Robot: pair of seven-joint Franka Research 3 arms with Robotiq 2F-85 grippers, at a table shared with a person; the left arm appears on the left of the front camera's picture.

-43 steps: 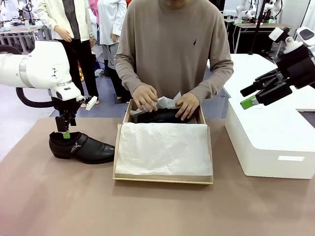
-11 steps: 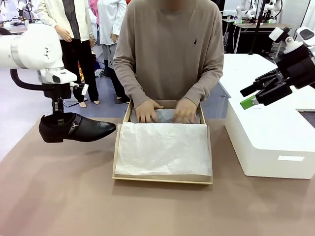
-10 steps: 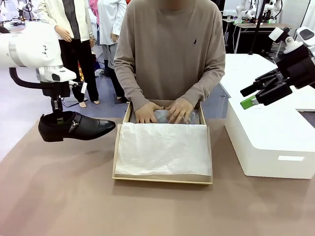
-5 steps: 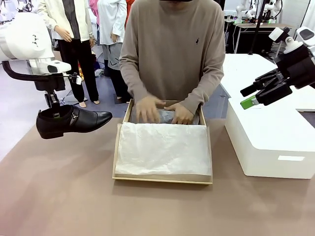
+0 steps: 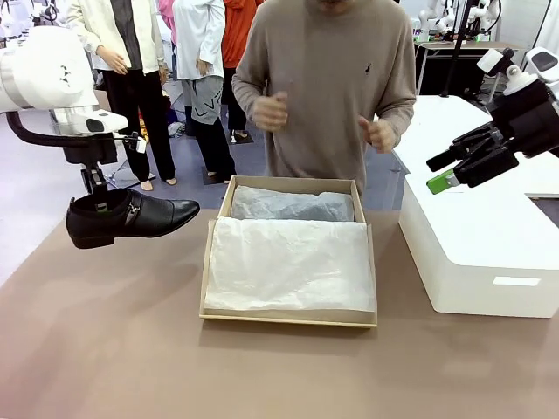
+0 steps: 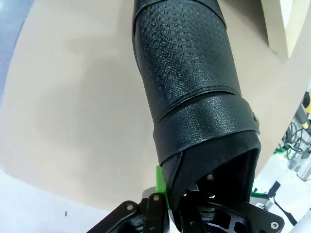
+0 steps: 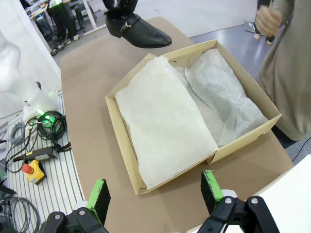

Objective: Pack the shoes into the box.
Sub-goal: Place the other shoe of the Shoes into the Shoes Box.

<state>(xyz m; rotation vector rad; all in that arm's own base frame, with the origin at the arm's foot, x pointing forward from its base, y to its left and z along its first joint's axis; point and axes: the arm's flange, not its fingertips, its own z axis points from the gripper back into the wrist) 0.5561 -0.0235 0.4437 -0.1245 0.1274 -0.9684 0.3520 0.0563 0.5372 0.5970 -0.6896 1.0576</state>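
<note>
A glossy black shoe (image 5: 140, 220) hangs in the air left of the box, toe pointing right. My left gripper (image 5: 98, 201) is shut on its heel collar; in the left wrist view a green pad (image 6: 160, 187) presses the collar of the shoe (image 6: 189, 97). The tan box (image 5: 207, 262) lies open mid-table, lined with white tissue paper (image 5: 293, 262). A wrapped tissue bundle (image 5: 293, 206) fills its far end; the other shoe is hidden. My right gripper (image 5: 434, 174) hangs open above the white box. From there I see the box (image 7: 124, 141) and shoe (image 7: 138, 30). The person's hands (image 5: 271, 111) are raised at chest height.
A bigger white box (image 5: 480, 253) stands at the table's right. Brown tabletop lies bare in front of the tan box. Mannequins stand behind at the far left. Cables and a red-and-yellow stop button (image 7: 29, 172) lie beside the table.
The person took both hands off the tissue bundle and straightened up. My left gripper lifted the shoe off the table earlier; in the last half second it barely moved. The right arm stayed still.
</note>
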